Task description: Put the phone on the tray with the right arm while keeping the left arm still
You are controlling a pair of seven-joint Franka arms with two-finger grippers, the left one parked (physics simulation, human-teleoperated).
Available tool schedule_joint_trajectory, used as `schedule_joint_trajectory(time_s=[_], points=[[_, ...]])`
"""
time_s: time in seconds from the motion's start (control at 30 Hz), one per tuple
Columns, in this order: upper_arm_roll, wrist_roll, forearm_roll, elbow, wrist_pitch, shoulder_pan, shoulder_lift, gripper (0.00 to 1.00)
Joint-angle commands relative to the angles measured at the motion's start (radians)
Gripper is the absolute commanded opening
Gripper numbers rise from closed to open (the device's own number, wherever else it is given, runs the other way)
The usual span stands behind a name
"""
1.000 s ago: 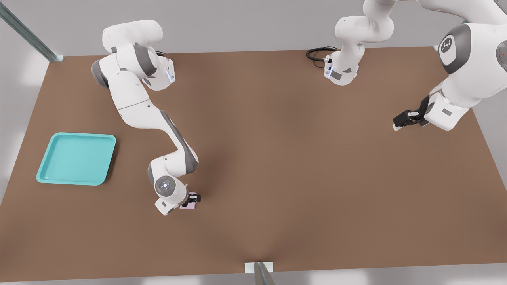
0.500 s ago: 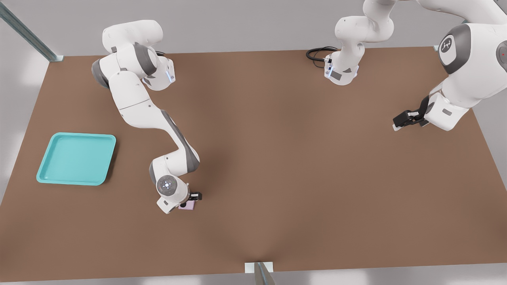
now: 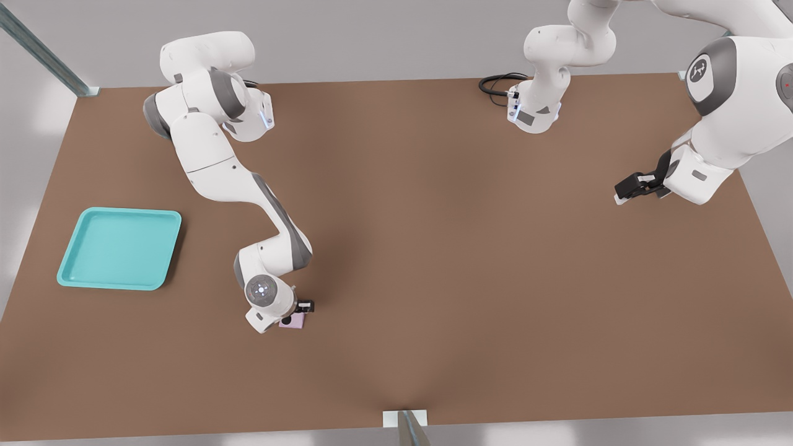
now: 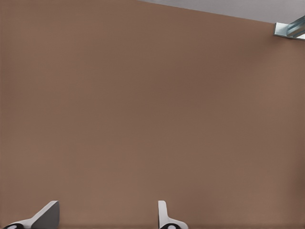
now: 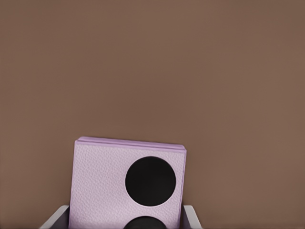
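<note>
The pale pink-lilac phone (image 3: 293,321) lies flat on the brown table, near the front and toward the front view's left. My gripper (image 3: 297,313) hangs right over it below the ring-lit wrist cap. In the right wrist view the phone (image 5: 102,186) shows its two black lenses, and my gripper (image 5: 124,220) has a grey fingertip pressed against each of its side edges, so it is shut on the phone. The turquoise tray (image 3: 118,248) sits empty at the front view's left, well apart from the phone.
The parked arm's black gripper (image 3: 637,185) hovers over the table at the front view's right. A black cable (image 3: 497,83) loops by that arm's base at the back edge. A metal bracket (image 3: 406,420) sits at the middle of the front edge.
My wrist has sunk slightly toward the phone and the fingers have drawn in against its sides. The tray has stayed put.
</note>
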Motion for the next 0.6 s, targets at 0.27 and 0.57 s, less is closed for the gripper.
schedule_joint_trajectory(time_s=[0.27, 0.57], points=[[0.003, 0.004, 0.0, -0.002, -0.01, 0.002, -0.01, 0.73], [0.001, -0.094, -0.004, -0.095, -0.085, -0.104, -0.264, 0.73]])
